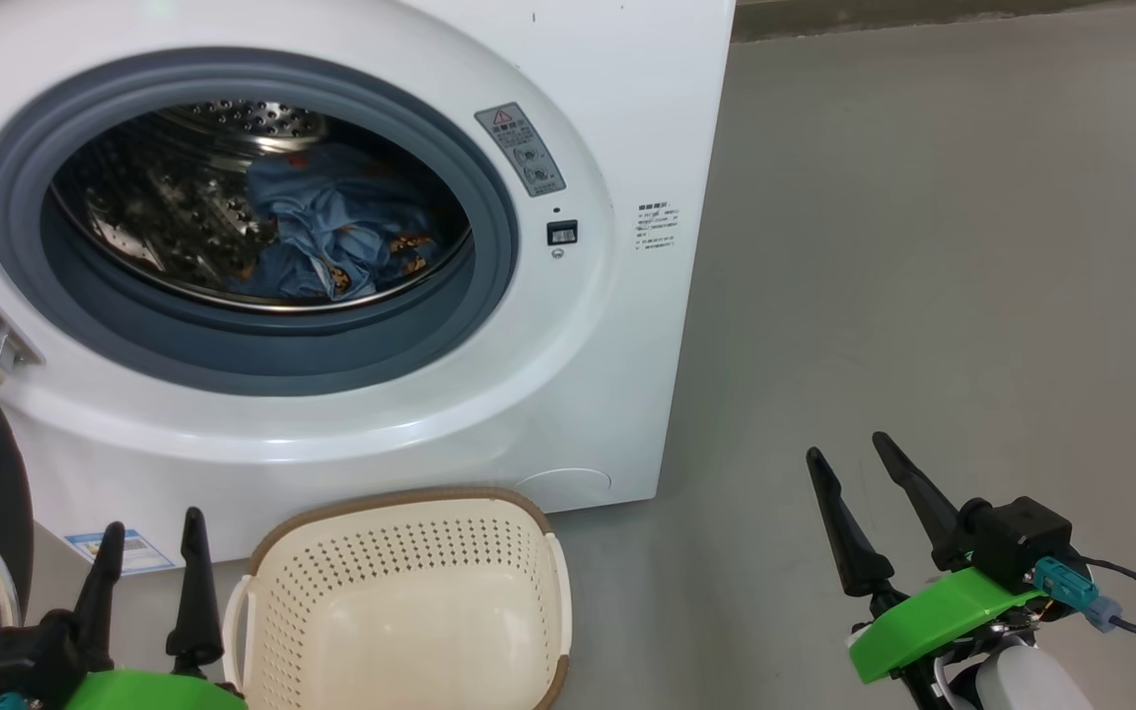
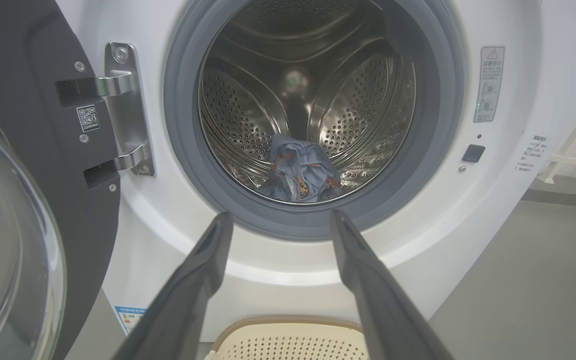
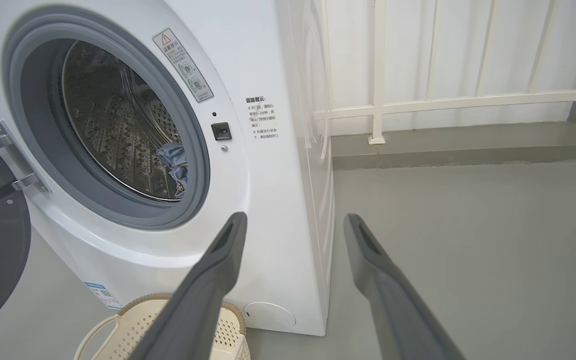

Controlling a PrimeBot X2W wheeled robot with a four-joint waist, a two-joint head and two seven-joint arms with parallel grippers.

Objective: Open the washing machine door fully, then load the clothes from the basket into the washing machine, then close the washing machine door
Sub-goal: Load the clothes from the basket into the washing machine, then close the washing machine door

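Both grippers sit low at the near edge, holding nothing. The left gripper point(image 1: 154, 523) is at the near left, just left of the basket point(image 1: 400, 557), its two dark fingers spread apart and pointing toward the washing machine point(image 1: 568, 394). The right gripper point(image 1: 847, 446) is over the grey floor point(image 1: 923, 247) at the near right, well apart from the machine, and its jaws are also wide apart. The washing machine door point(image 2: 28, 165) stands swung open at the left on its steel hinge point(image 2: 125, 110). The clothes point(image 1: 331, 237) lie crumpled at the bottom of the drum point(image 1: 164, 217), behind the grey-blue gasket point(image 1: 262, 345). The basket stands on the floor just in front of the machine, below the opening, its cream bottom bare.
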